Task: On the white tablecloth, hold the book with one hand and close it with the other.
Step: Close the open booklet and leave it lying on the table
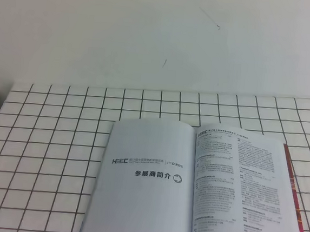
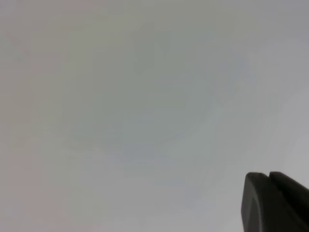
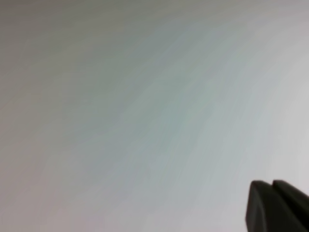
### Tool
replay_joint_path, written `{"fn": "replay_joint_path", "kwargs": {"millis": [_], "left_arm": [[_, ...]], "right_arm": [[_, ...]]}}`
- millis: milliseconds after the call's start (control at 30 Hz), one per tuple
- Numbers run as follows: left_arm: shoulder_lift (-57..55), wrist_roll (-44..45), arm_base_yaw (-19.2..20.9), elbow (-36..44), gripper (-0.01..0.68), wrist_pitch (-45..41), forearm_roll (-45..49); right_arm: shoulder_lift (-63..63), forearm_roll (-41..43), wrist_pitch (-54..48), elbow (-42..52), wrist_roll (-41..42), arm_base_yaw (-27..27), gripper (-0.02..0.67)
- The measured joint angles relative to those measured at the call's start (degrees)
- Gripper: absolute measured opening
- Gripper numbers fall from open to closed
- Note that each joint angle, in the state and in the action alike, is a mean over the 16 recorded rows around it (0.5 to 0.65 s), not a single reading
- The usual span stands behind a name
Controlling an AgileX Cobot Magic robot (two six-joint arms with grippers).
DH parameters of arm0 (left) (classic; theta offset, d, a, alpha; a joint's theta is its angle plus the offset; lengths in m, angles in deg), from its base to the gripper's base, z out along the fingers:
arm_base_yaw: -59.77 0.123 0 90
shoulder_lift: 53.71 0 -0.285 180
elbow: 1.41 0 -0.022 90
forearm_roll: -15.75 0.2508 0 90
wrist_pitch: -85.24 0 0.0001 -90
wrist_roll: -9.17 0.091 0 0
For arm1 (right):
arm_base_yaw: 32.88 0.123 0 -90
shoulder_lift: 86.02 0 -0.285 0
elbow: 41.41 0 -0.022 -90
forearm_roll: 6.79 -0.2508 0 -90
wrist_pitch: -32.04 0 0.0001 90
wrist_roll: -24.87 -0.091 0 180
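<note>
- Overhead, the white tablecloth (image 1: 53, 156) covers the table from side to side, its thin black grid of squares running to a far edge that meets a plain pale wall (image 1: 151, 34).
- The wall bears two faint dark marks, one short scratch high on the right and a smaller one lower near the middle.
- At the far left corner of the table a sliver of some pale object shows beside the cloth; what it is cannot be told.
- The cloth lies mostly flat, with the grid lines bending slightly here and there.
- The book (image 1: 192, 190) lies open on the cloth at the near edge of the table, right of the middle, its lower part cut off by the frame.
- Its left page is nearly blank, carrying a small "HEEC" line and a heading in dark characters; the right page is packed with columns of fine black print.
- A strip of red edging shows along the book's right side.
- Neither arm shows in the overhead view.
- Each wrist view shows only a blurred pale grey field with a dark pincer part in the bottom right corner: left pincer (image 2: 273, 203), right pincer (image 3: 275, 205). Whether either is wide or narrow cannot be told.
</note>
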Motion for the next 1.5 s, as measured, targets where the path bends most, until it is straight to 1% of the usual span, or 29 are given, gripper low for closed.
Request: {"fn": "replay_joint_path", "kwargs": {"millis": [167, 267, 367, 567, 733, 867, 967, 1067, 1267, 1400, 1500], "left_arm": [[-3.58, 3.19, -0.99, -7.51, -0.003, -1.60, 7.53], [-7.39, 6.03, -1.59, -11.38, -0.003, -5.09, 10.05], [-12.43, 8.92, -2.17, -14.48, -0.003, -10.57, 11.31], [-24.13, 13.12, -2.68, -18.08, -0.003, -24.41, 12.05], [-33.42, 13.49, -2.69, -18.67, -0.003, -33.26, 11.86], [-40.51, 12.87, -2.69, -18.64, -0.003, -37.67, 11.69], [-45.87, 12.52, -2.69, -18.61, -0.003, -39.39, 11.63], [-51.53, 12.23, -2.67, -18.60, -0.003, -40.58, 11.12], [-64.06, 13.37, -1.55, -19.48, -0.003, -44.58, 7.42], [-72.39, 17.18, 0.19, -21.29, -0.003, -49.08, 2.06], [-77.99, 21.23, 1.61, -22.93, -0.003, -52.63, -3.17]], "right_arm": [[4.96, 6.57, -13.85, -12.67, -2.92, 0.00, -0.002], [9.50, 8.90, -23.87, -18.58, -4.06, 0.00, -0.002], [14.91, 9.85, -34.58, -22.60, -4.37, 0.00, -0.002], [24.71, 10.38, -53.07, -25.86, -3.29, 0.06, -0.002], [30.58, 7.01, -61.55, -24.89, -1.71, 0.41, -0.002], [34.43, -0.14, -63.86, -23.48, 3.27, 0.78, -0.003], [37.53, -8.25, -64.14, -22.40, 9.72, 1.09, -0.003], [41.57, -18.25, -64.71, -21.49, 18.40, 1.38, -0.003], [52.44, -38.40, -67.25, -20.78, 39.32, 1.81, -0.003], [60.59, -47.70, -68.03, -20.80, 50.23, 2.71, -0.003], [66.60, -51.93, -67.54, -20.85, 55.40, 3.96, -0.003]]}}
